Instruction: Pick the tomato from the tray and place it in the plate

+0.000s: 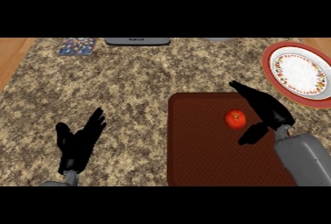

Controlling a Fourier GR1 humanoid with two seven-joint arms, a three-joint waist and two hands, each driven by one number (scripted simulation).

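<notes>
Head view: tomato [235, 119] sits on dark red tray [207, 162], upper-right part, w/ stem end up. R hand [268, 111] over tray just right of tomato, fingers straight, thumb spread below; released, not grasping, contact w/ tomato unclear. Plate [304, 94], red rim w/ white centre, on tabletop [116, 96] at upper right, beyond tray. L hand [79, 142] rests open at lower left, fingers up.

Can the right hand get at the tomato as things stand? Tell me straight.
Probably yes. The right hand is open just beside the tomato, fingers above it and thumb below, and nothing else lies on the tray between them.
</notes>
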